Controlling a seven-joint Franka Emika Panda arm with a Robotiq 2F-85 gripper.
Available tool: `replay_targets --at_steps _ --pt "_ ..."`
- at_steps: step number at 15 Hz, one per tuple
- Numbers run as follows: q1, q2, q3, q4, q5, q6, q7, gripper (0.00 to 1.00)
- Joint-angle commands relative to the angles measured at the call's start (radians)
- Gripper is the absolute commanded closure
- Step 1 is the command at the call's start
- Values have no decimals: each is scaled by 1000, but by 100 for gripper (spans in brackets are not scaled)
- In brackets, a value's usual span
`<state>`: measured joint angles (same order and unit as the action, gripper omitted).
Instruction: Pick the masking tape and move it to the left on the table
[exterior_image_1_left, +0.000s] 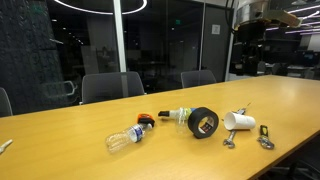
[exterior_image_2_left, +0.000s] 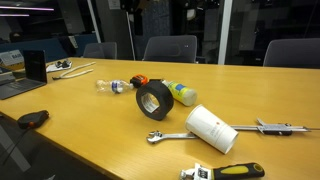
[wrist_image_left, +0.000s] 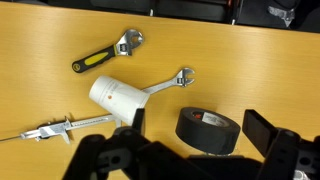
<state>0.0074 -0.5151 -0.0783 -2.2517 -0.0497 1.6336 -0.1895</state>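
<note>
While hanging high over the worktop, holds the pincer spread wide and empty, clamped on nothing. Frames the masking tape between the two fingers in the wrist view, toward 5 o'clock of that picture, most likely so that a straight descent would bring one finger to each side. Finds the masking tape near the middle of the worktop in both exterior views, propped on its edge and tilted rather than lying flat. Possibly leaned on the yellow-green bottle at its 10 o'clock, though impossible to tell whether touching. Explains the wide opening: needs room to straddle the thick black ring across its width. Puts the white cup, toppled on its side, just beside the masking tape at 3 o'clock in an exterior view, so allows little space for the finger on that side and risks a nudge. Shows a silver wrench at 11 o'clock of the masking tape in the wrist view, a yellow-handled wrench farther out at 10 o'clock, a caliper off at 9 o'clock, all apart from it. Sets a clear plastic bottle well clear at 8 o'clock. Not yet begun, judging from this: lowering, closing, lifting, carrying leftward.
</note>
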Motion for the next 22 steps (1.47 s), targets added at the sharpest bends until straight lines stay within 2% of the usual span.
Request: replay_targets --at_steps 1,7,13,17,22 --pt "-13 13 11 10 9 -8 49 0" --pt "-44 130 79 49 43 1 420 0" --pt "-59 309 132 113 59 132 770 0" --pt "-62 411 126 138 34 206 982 0" --pt "-63 523 91 175 30 154 1206 0"
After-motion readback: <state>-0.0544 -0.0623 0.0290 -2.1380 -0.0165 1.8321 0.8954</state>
